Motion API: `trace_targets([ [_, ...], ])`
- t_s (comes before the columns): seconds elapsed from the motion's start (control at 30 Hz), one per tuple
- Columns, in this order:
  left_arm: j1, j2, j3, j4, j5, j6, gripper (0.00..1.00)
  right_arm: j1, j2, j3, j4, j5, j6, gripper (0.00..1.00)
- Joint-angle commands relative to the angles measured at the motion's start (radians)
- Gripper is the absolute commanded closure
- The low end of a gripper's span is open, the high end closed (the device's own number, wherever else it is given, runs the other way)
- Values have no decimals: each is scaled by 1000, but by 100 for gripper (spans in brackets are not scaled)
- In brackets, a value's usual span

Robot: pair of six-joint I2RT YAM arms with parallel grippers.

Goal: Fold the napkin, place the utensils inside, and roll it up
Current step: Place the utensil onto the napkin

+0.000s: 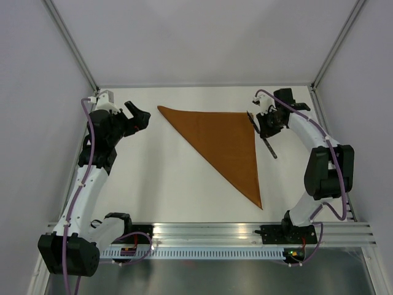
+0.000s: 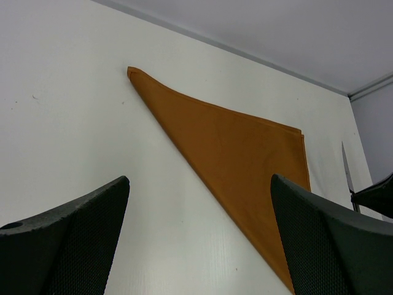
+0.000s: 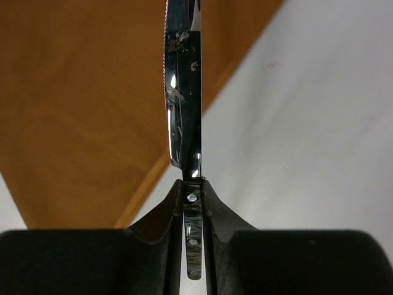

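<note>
A rust-orange napkin [image 1: 224, 141], folded into a triangle, lies flat at the centre of the white table [image 1: 153, 178]. Its long fold runs from the upper left of the overhead frame down to a point at lower centre, and its straight edges meet at a corner in the upper right. Just right of that corner, the right gripper [image 3: 193, 203] is clamped on the handle of a slim metal knife [image 1: 270, 149]. In the right wrist view the blade shows its broad side and reaches up the middle of the frame, with the cloth's border crossing behind it. Whether the knife touches the table cannot be told. At the upper left of the overhead frame, the left gripper [image 2: 199, 181] has its jaws spread wide and holds nothing.
</note>
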Motion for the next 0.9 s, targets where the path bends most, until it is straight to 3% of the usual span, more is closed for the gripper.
trace_targets([
  [0.0, 4, -4, 13, 15, -6, -17, 0, 97, 53, 101, -26, -1, 76, 100],
  [0.3, 4, -3, 36, -10, -9, -24, 0, 368, 266, 310, -52, 31, 218, 100],
  [0.5, 4, 3, 35, -21, -15, -27, 0, 474, 383, 428, -52, 34, 276, 100],
  [0.87, 4, 25, 33, -22, -18, -29, 0, 534, 526, 552, -74, 28, 352, 100],
])
